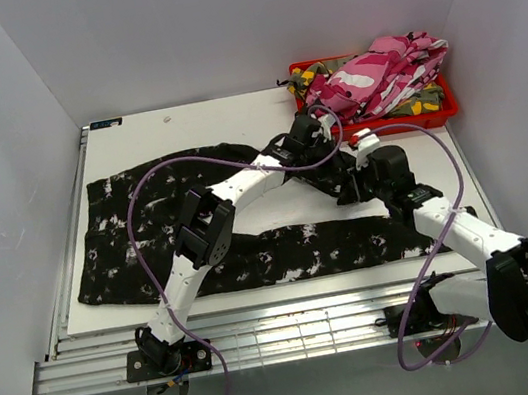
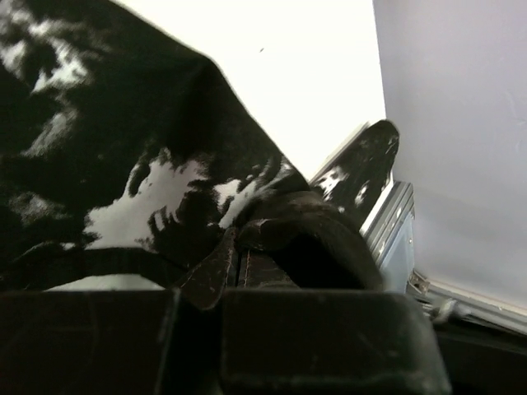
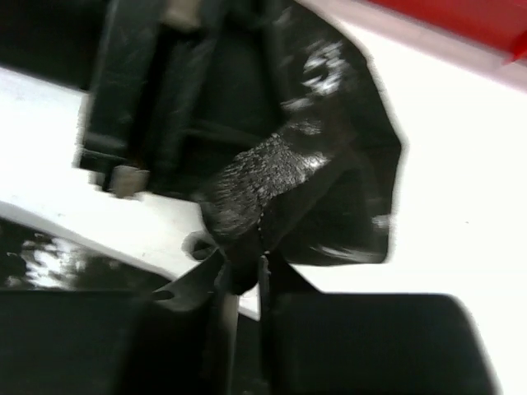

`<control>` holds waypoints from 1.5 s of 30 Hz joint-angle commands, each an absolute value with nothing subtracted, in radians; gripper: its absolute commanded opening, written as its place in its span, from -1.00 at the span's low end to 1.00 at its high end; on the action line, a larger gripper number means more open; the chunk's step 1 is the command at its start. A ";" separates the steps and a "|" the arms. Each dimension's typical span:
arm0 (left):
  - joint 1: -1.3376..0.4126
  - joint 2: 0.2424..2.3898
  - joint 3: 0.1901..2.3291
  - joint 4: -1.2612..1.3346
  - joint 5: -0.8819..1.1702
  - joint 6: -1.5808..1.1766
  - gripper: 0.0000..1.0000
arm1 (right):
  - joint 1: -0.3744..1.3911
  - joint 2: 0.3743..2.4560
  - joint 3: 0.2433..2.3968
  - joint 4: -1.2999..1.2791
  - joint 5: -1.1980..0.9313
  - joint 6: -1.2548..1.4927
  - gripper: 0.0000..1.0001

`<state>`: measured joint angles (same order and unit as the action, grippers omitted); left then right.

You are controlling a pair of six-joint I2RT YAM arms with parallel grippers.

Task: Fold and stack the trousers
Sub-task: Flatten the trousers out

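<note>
The black trousers with white splotches (image 1: pixel 137 224) lie spread on the white board, one leg running along its near side (image 1: pixel 304 252). My left gripper (image 1: pixel 321 155) reaches across to the right end of the far leg and is shut on a fold of that black cloth (image 2: pixel 165 197), its jaws (image 2: pixel 239 255) pressed together with fabric bunched over them. Just to its right, my right gripper (image 1: pixel 355 182) pinches the same black cloth (image 3: pixel 329 164), a fold squeezed between its narrow-set fingers (image 3: pixel 247 263). Pink-white camouflage trousers (image 1: pixel 380 72) are heaped in the red bin.
The red bin (image 1: pixel 433 115) stands at the back right corner with a green-yellow camouflage piece (image 1: pixel 305 77) under the pink one. The white board (image 1: pixel 231 122) covers the table, with metal rails (image 1: pixel 296 329) along the near edge. White walls close in on both sides.
</note>
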<state>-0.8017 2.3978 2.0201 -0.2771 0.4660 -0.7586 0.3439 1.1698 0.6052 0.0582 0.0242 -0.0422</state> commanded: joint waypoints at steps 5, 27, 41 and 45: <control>-0.759 2.232 1.918 -0.267 0.509 -0.741 -1.00 | 0.227 1.026 0.656 -0.021 0.013 -0.081 -0.85; -0.106 1.594 1.401 -0.586 0.519 0.128 0.33 | -0.221 0.980 0.919 -0.405 -0.480 -0.319 -0.85; 0.314 1.808 1.284 -0.566 0.257 0.399 0.17 | -0.380 1.169 1.226 -0.653 -0.541 -0.409 -0.85; 0.345 1.917 1.288 -0.546 0.164 0.423 0.06 | -0.513 1.267 1.313 -0.718 -0.534 -0.477 -0.85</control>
<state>0.3199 1.8786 1.2949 -0.5617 0.2543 0.3756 -0.4316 1.2148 1.2266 -0.6628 -0.5331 -0.4030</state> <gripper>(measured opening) 0.537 0.112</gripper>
